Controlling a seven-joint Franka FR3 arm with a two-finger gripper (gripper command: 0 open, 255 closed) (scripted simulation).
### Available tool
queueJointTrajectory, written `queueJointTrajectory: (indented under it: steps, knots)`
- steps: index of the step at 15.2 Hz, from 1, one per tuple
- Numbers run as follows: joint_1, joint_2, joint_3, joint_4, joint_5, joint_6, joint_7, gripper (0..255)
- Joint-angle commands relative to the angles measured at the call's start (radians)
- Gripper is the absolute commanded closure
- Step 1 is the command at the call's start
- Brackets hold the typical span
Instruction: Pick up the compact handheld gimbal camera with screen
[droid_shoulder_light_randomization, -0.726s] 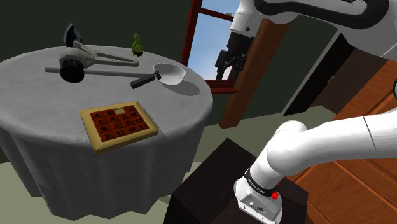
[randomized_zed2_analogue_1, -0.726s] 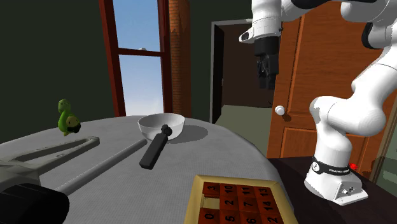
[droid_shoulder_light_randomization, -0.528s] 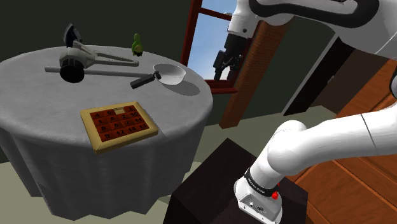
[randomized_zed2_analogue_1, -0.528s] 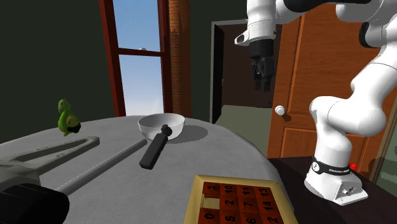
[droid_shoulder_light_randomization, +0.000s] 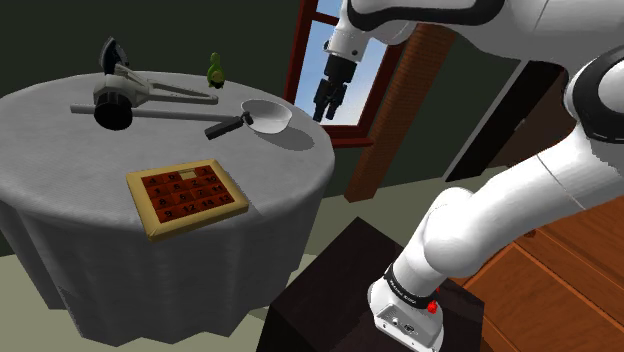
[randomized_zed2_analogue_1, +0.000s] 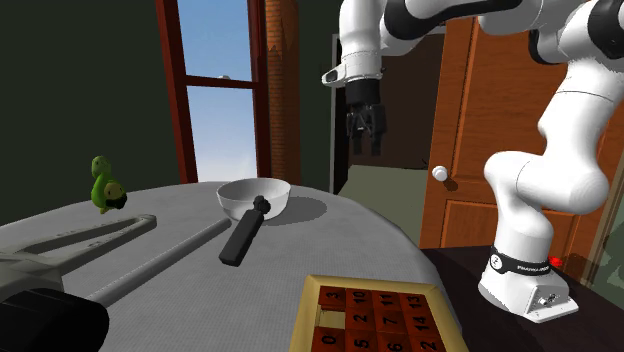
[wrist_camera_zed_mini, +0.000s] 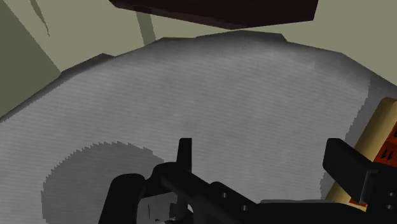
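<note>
The gimbal camera (droid_shoulder_light_randomization: 114, 96) is a small black stick with a small head, lying right by the white bowl on the round grey-clothed table (droid_shoulder_light_randomization: 60, 170). In the second exterior view the gimbal camera (randomized_zed2_analogue_1: 40, 305) lies near the middle, just in front of the white bowl. My black gripper (droid_shoulder_light_randomization: 322, 104) hangs in the air over the table's edge, just to the shoulder view's right of the white bowl (droid_shoulder_light_randomization: 270, 117) and well apart from the camera. The gripper (randomized_zed2_analogue_1: 363, 140) is open and holds nothing. In the wrist view the gripper (wrist_camera_zed_mini: 266, 164) looks down on the grey cloth.
A white bowl (randomized_zed2_analogue_1: 250, 197) and a long grey rod (droid_shoulder_light_randomization: 150, 113) lie beside the camera. A framed number puzzle (droid_shoulder_light_randomization: 187, 198) sits near the front edge. A green figure (droid_shoulder_light_randomization: 214, 68) stands at the back. A red-framed window (droid_shoulder_light_randomization: 305, 50) is behind the gripper.
The arm has swung toward the table: the gripper moved to the shoulder view's left, from beside the window frame to over the table's edge near the bowl.
</note>
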Motion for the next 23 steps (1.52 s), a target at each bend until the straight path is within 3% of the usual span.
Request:
queueJointTrajectory:
  steps: [1, 10, 20, 23]
  knots:
    - [0.022, 0.08, -0.026, 0.055, 0.02, 0.021, -0.097, 0]
    - [0.07, 0.457, -0.078, 0.373, 0.166, 0.031, -0.495, 0]
    - [0.032, 0.879, 0.001, 0.888, 0.301, -0.105, -0.805, 0]
    - [0.033, 0.892, 0.006, 0.881, 0.304, -0.086, -0.82, 0]
